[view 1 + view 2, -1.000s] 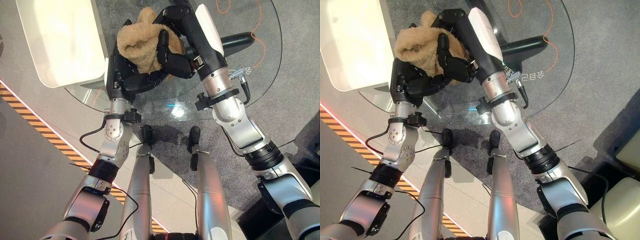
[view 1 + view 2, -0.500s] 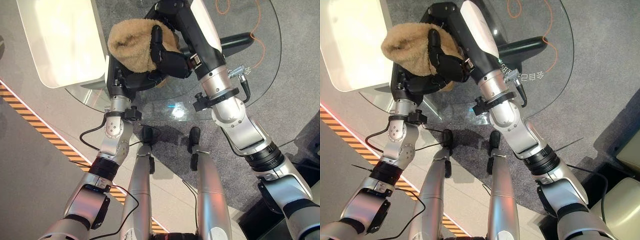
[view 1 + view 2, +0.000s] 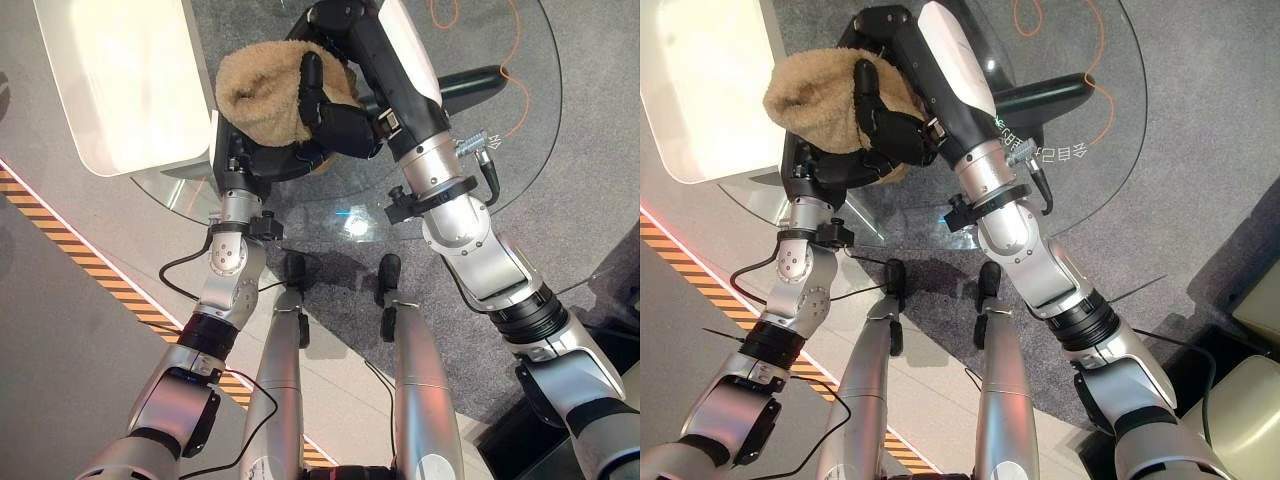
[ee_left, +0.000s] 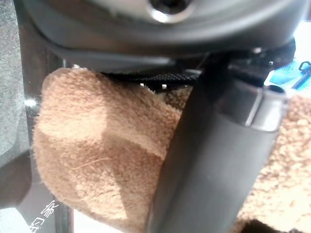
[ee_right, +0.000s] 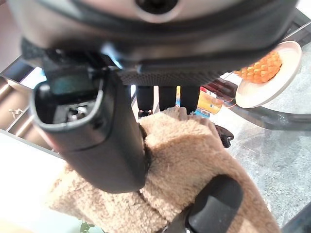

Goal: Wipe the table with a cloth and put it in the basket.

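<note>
A tan fluffy cloth [image 3: 262, 92] is bunched up above the left part of the round glass table [image 3: 520, 150], lifted off the glass. My right hand [image 3: 338, 118] reaches in from the right, its fingers curled over the top of the bundle and its thumb [image 5: 97, 141] against the cloth [image 5: 194, 155]. My left hand [image 3: 262, 158] sits under the bundle, cupping it from below. In the left wrist view the thumb [image 4: 214, 155] lies across the cloth [image 4: 92, 160]. The white basket [image 3: 120, 80] stands just left of the bundle, partly over the table's edge.
A black table base [image 3: 480, 80] shows through the glass. An orange cord [image 3: 520, 70] lies on the grey carpet beyond. Yellow-black floor tape [image 3: 60, 240] runs along the left. A white plate with orange food [image 5: 272, 73] stands further off in the right wrist view.
Both hands have stayed nearly in place, still holding the cloth. Over the last half second it has barely moved.
</note>
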Tool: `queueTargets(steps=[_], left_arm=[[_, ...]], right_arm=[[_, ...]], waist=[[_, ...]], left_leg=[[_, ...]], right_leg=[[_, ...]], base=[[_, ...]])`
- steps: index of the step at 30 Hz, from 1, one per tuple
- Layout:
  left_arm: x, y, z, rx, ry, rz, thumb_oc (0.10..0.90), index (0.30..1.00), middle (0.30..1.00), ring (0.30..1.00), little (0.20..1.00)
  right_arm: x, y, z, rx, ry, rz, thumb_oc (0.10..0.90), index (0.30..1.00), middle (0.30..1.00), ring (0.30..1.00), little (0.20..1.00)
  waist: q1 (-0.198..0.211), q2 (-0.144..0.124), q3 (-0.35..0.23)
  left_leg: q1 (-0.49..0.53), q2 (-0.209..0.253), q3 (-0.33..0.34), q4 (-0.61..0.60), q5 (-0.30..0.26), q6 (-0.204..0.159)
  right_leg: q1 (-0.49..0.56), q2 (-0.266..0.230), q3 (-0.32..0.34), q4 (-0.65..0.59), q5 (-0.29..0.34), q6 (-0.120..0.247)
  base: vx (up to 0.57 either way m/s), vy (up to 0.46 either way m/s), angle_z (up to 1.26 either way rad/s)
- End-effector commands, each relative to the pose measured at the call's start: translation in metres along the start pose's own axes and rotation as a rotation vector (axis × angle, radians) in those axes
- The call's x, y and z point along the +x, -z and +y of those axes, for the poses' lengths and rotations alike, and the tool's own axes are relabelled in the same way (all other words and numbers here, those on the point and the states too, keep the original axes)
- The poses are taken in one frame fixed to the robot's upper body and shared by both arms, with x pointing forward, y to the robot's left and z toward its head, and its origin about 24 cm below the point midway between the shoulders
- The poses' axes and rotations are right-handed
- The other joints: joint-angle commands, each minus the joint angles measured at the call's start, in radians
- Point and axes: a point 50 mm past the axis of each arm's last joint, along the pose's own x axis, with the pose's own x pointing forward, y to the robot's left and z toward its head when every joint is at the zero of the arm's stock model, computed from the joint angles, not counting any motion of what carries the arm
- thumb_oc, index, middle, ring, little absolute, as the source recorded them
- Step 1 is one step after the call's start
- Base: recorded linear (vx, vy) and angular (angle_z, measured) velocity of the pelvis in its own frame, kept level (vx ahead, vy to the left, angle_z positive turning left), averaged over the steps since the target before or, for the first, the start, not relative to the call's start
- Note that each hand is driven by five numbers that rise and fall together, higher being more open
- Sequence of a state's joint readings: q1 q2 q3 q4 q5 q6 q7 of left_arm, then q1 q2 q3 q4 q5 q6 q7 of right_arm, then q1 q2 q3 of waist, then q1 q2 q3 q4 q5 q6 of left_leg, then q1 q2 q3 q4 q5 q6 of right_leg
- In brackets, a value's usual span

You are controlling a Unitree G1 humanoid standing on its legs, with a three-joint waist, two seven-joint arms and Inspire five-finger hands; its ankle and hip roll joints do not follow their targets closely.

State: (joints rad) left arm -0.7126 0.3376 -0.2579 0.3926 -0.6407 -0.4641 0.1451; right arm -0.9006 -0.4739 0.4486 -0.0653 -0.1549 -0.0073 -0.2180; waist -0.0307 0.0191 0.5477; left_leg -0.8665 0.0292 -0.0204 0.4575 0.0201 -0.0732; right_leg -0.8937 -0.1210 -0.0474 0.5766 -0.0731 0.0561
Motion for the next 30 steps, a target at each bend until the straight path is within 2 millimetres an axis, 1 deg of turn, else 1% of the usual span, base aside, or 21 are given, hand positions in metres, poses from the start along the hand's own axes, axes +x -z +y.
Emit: queueTargets(steps=[1, 10, 30], left_arm=[[0.021, -0.046, -0.032, 0.001, 0.162, -0.265, 0.100, 0.300, 0.300, 0.300, 0.200], [0.020, -0.044, -0.031, -0.055, 0.157, -0.264, 0.100, 0.300, 0.300, 0.300, 0.200], [0.018, -0.046, -0.026, -0.054, 0.133, -0.276, 0.100, 0.300, 0.300, 0.300, 0.200]], right_arm=[[0.021, -0.096, -0.039, 0.096, 0.206, -0.475, 0.800, 0.900, 0.900, 0.900, 0.900], [0.020, -0.093, -0.040, 0.104, 0.232, -0.459, 0.800, 0.900, 0.900, 0.900, 0.900], [0.018, -0.087, -0.051, 0.113, 0.322, -0.438, 0.800, 0.900, 0.900, 0.900, 0.900]], waist=[[0.019, -0.006, -0.028], [0.017, -0.006, -0.028], [0.015, -0.004, -0.028]], left_leg=[[0.070, -0.073, 0.043, -0.023, -0.063, 0.060], [0.068, -0.073, 0.042, -0.023, -0.063, 0.061], [0.065, -0.074, 0.040, -0.026, -0.062, 0.062]], right_leg=[[0.056, 0.112, -0.054, -0.020, -0.035, -0.023], [0.052, 0.111, -0.053, -0.018, -0.036, -0.023], [0.050, 0.117, -0.053, -0.016, -0.041, -0.027]], base=[[0.00, 0.000, 0.00], [0.00, 0.000, 0.00], [0.00, 0.000, 0.00]])
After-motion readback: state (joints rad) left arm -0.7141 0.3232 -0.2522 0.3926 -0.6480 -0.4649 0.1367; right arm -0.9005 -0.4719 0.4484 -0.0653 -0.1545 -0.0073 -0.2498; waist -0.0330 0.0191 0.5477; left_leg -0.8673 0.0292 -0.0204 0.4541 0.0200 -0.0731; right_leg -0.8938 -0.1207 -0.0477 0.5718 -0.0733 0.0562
